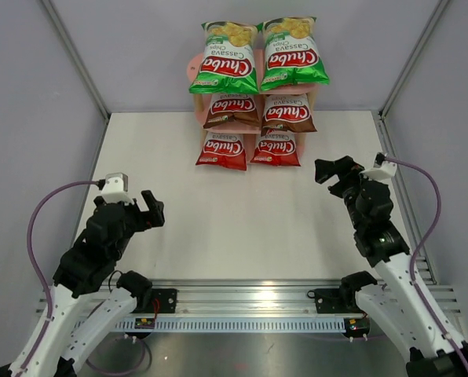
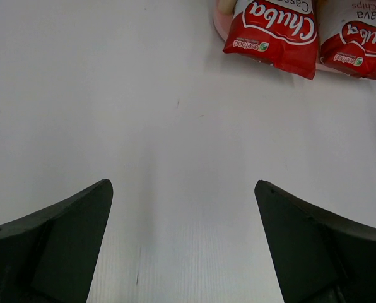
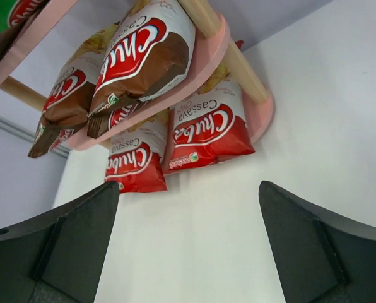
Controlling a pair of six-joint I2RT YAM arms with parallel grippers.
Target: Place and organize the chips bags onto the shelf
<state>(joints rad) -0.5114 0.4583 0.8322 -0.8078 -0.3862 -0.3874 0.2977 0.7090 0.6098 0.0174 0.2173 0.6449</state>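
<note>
The pink shelf (image 1: 192,67) stands at the table's far middle with chips bags on all three boards. Two green bags (image 1: 224,56) (image 1: 294,52) lie on top, two brown bags (image 1: 232,111) (image 1: 287,112) on the middle board, two red bags (image 1: 221,151) (image 1: 276,148) on the bottom board. My left gripper (image 1: 151,208) hovers open and holding nothing at the near left, the red bags (image 2: 273,28) far ahead of it. Open and holding nothing too, my right gripper (image 1: 336,169) hangs to the right of the shelf, looking across at the brown bags (image 3: 147,57) and the red bags (image 3: 207,132).
Grey walls with metal corner posts (image 1: 77,59) enclose the white table (image 1: 242,228) on three sides. A metal rail (image 1: 250,302) with both arm bases runs along the near edge. The shelf's wooden post (image 3: 229,53) and pink middle board (image 3: 207,60) show near the right gripper.
</note>
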